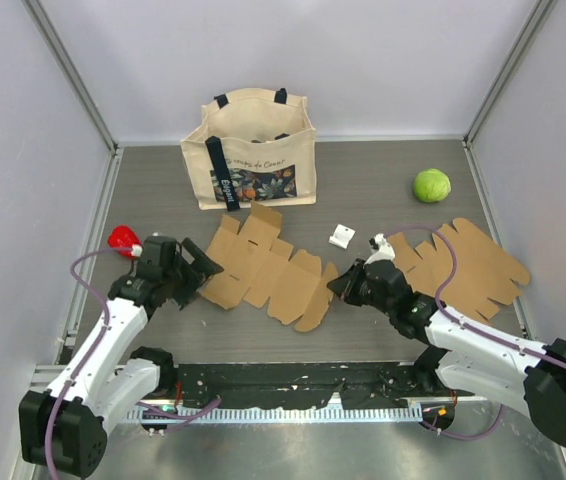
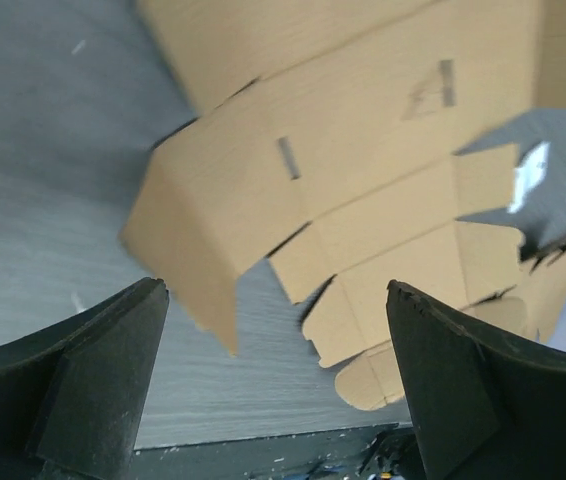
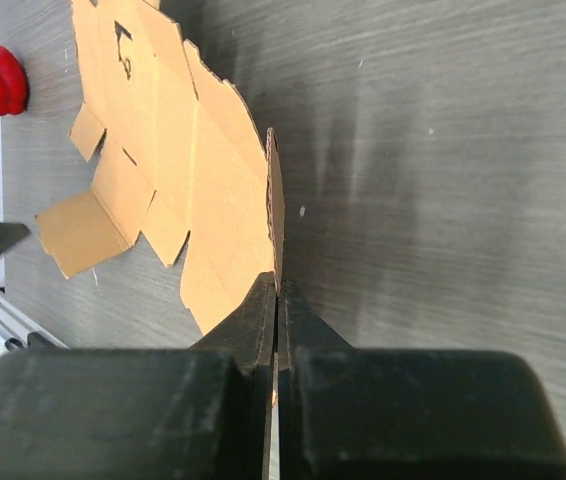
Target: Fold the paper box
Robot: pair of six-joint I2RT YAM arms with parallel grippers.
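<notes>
Flattened paper box [image 1: 268, 265] lies at the centre of the table [image 1: 383, 200], its 4 o'clock flap pinched tight in the closed right gripper [image 3: 276, 305] — apparently to raise that edge and anchor the sheet — while the left gripper [image 1: 206, 270], jaws spread wide and empty, hovers at the 8 o'clock flap, seemingly poised to fold

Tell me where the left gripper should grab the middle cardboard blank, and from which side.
Grip the cardboard blank by its left end flap, approaching low from the left. That flap looks lifted off the table, so a finger could slip under, and the right gripper pinches the opposite edge.
</notes>
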